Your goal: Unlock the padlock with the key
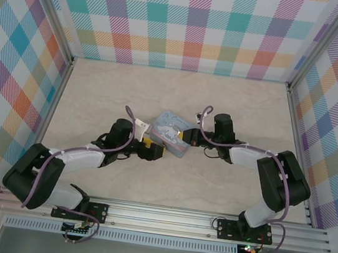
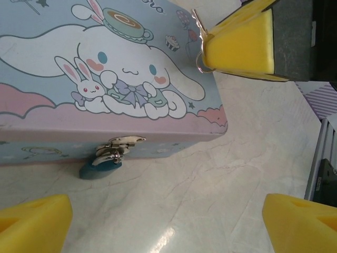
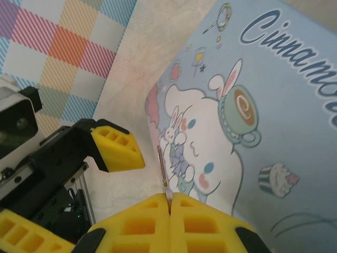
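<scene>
The small blue padlock [image 2: 100, 169] hangs from the metal latch [image 2: 119, 144] on the front wall of the light-blue cartoon tin [image 2: 105, 79]. It rests against the table. My left gripper [image 2: 166, 226] stands wide open a little in front of that wall, with the padlock off to the left of its gap. Its yellow fingers [image 2: 32, 224] are wide apart with only bare table between them. My right gripper [image 3: 169, 203] is shut on the thin key [image 3: 163, 168], whose blade points out over the tin's lid [image 3: 253, 116]. From the left wrist, the key [image 2: 198, 36] hangs above the tin's right corner.
The tin [image 1: 173, 133] lies mid-table between my left gripper [image 1: 152, 150] and my right gripper [image 1: 190, 138]. Checked walls enclose the marble table [image 1: 180, 90] on three sides. An aluminium rail [image 1: 169, 218] runs along the near edge.
</scene>
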`<state>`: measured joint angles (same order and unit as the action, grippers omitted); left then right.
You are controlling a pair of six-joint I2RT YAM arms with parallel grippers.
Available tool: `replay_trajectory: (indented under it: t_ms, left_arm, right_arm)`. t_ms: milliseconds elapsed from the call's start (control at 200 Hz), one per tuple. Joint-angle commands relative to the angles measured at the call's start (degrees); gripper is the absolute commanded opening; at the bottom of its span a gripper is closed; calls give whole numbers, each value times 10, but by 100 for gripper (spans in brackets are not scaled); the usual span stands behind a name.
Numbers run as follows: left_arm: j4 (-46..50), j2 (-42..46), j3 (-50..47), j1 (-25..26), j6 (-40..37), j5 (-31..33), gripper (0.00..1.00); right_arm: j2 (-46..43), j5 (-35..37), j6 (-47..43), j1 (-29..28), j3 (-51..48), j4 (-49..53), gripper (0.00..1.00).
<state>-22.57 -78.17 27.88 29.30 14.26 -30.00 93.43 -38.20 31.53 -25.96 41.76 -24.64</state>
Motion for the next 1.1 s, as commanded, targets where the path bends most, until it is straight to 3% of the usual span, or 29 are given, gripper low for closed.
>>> replay_trajectory:
  t_ms: [0,360,900,1095]
  left_arm:
    - [-84,-33,-7,-7,-7,-26,93]
    - [-122,-130,13,-7,-23,-62,90]
    - [-184,-211,27,-7,-55,-28,88]
    - [-180,-224,45,-7,-29,-108,74]
  right_arm:
    - [15,4,0,0,27,-2,2]
    - [20,59,-32,-1,42,108,2]
    - [20,89,-46,-13,61,165,2]
    - [21,90,-46,-15,61,169,2]
